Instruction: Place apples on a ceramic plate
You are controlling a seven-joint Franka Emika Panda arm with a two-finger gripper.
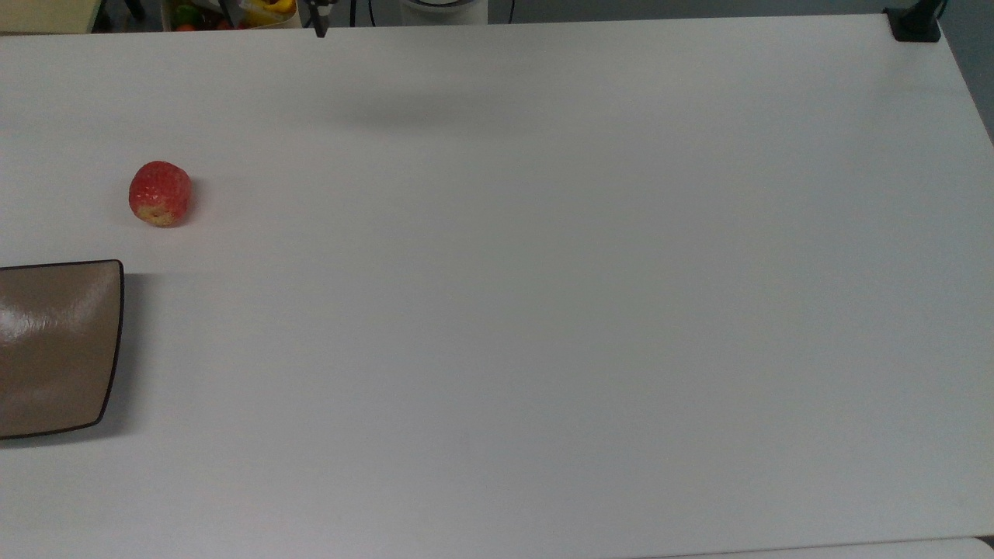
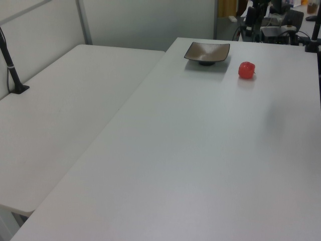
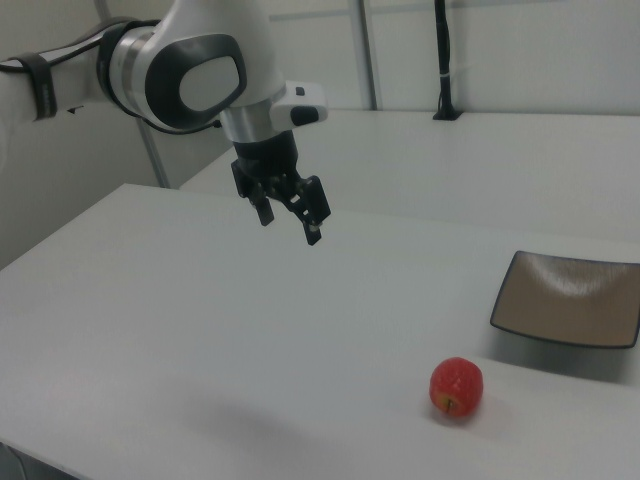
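Note:
A small red apple [image 1: 160,194] with a yellowish end lies on the white table [image 1: 543,310], apart from the plate. The glossy brown ceramic plate [image 1: 54,349] sits just below it at the top view's left edge, with nothing on it. In the right view the apple [image 3: 456,386] rests in front of the plate [image 3: 570,300]. My gripper [image 3: 290,226] hangs open and holds nothing, high above the table and well to the right view's left of the apple. One fingertip [image 1: 318,29] pokes in at the top view's upper edge. The left view has the apple [image 2: 246,70] to the right of the plate [image 2: 206,51].
A black post [image 3: 443,70] stands on a second white table [image 2: 60,115] alongside. A black clamp base [image 1: 915,23] sits at the top view's upper right corner. Colourful items [image 1: 186,14] lie beyond the table's far edge.

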